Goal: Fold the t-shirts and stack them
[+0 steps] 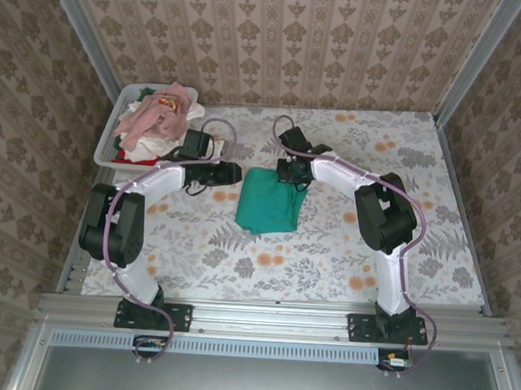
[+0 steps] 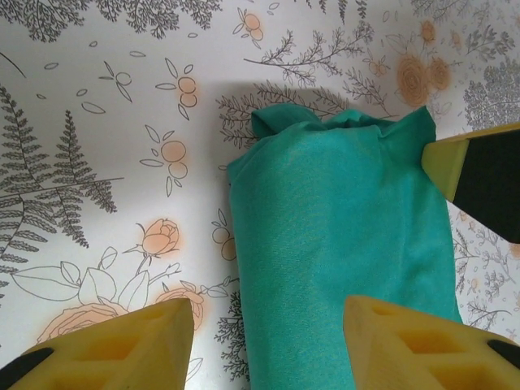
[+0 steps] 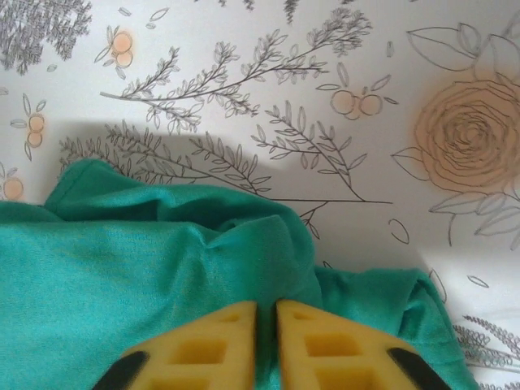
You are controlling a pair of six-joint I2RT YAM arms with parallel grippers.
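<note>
T-shirt [image 1: 269, 200] lies folded. Elbows bent, my right end effector [image 3: 266, 313] pinches its far edge; my left end effector [image 2: 266, 313] hovers released above.

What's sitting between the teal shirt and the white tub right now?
The left gripper and its black wrist, over the floral tabletop, seen in the top view between teal shirt and tub.

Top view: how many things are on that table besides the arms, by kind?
Green shirt: 1
White tub: 1
Cloth heap in tub, pink, white, red: 1, pieces uncountable
Total: 3
</note>
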